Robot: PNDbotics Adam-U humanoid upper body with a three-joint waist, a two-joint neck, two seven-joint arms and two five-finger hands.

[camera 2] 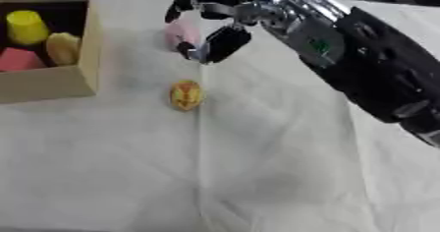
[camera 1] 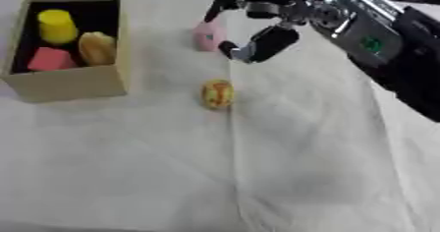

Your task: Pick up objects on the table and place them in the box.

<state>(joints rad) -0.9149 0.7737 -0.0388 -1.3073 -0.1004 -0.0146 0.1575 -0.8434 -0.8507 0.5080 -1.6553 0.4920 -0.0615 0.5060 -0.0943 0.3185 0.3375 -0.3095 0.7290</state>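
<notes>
My right hand (camera 1: 273,14) reaches in from the upper right, over the far middle of the table. Its fingers are spread: one finger (camera 1: 221,6) hangs just above a small pink thing (camera 1: 206,36) and the thumb (camera 1: 264,44) stands close by that thing's right side. The pink thing rests on the white cloth; I cannot tell whether the hand touches it. A yellow-and-orange egg-shaped thing (camera 1: 217,93) lies nearer, in the middle of the table, apart from the hand. The cardboard box (camera 1: 75,84) stands at the left. My left hand does not show.
Inside the box are a yellow cylinder (camera 1: 57,26), a tan rounded thing (camera 1: 98,48) and a pink-red block (camera 1: 51,59). The white cloth (camera 1: 258,177) has a crease running down its middle.
</notes>
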